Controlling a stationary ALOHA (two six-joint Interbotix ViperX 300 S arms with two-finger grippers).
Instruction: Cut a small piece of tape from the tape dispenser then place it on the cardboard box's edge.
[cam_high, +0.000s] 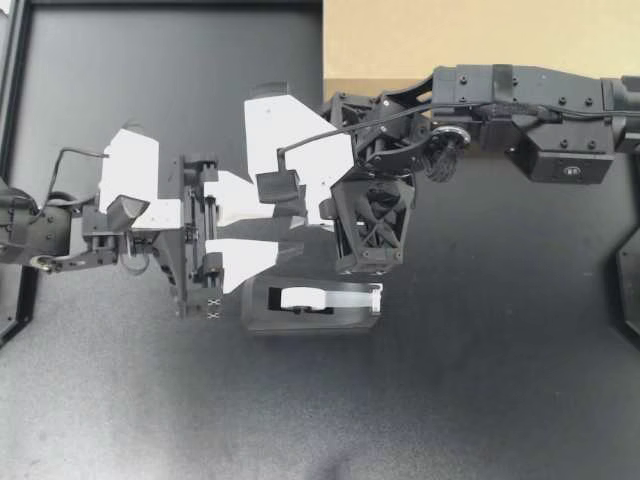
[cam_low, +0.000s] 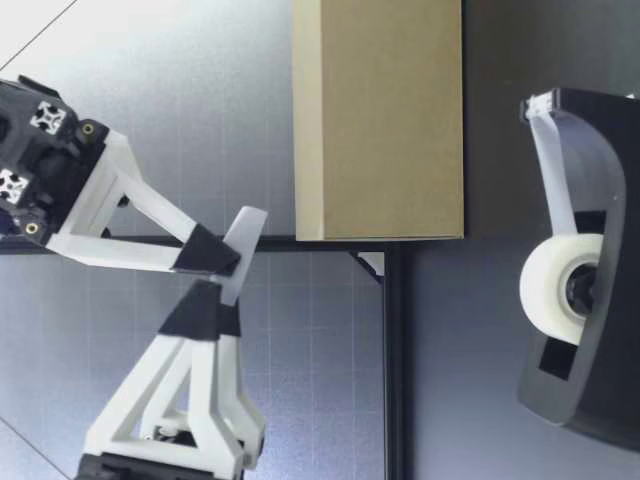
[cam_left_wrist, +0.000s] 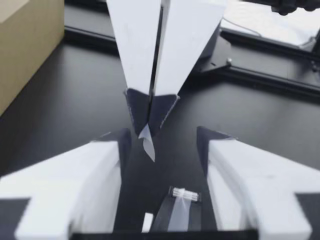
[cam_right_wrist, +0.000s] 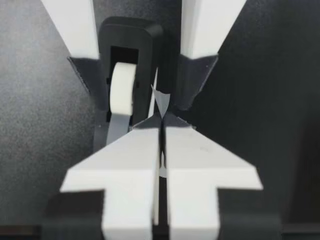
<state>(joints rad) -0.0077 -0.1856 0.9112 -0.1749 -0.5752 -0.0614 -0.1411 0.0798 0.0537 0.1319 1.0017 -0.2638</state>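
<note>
My right gripper (cam_high: 283, 190) is shut on a small piece of clear tape (cam_left_wrist: 146, 142), which hangs from its dark fingertips (cam_right_wrist: 161, 120). My left gripper (cam_high: 280, 228) is open. Its fingers (cam_left_wrist: 75, 180) stand on either side of the right gripper's tip and the tape piece (cam_right_wrist: 160, 100) without touching them. The black tape dispenser (cam_high: 315, 305) with its white roll (cam_low: 560, 285) sits on the table just below both grippers. The cardboard box (cam_high: 450, 40) stands at the table's far edge (cam_low: 380, 120), beyond the grippers.
A black frame rail (cam_low: 392, 350) runs along the table behind the grippers. The dark tabletop (cam_high: 480, 400) stretches out in front of the dispenser. The right arm (cam_high: 540, 110) reaches in over the table beside the box.
</note>
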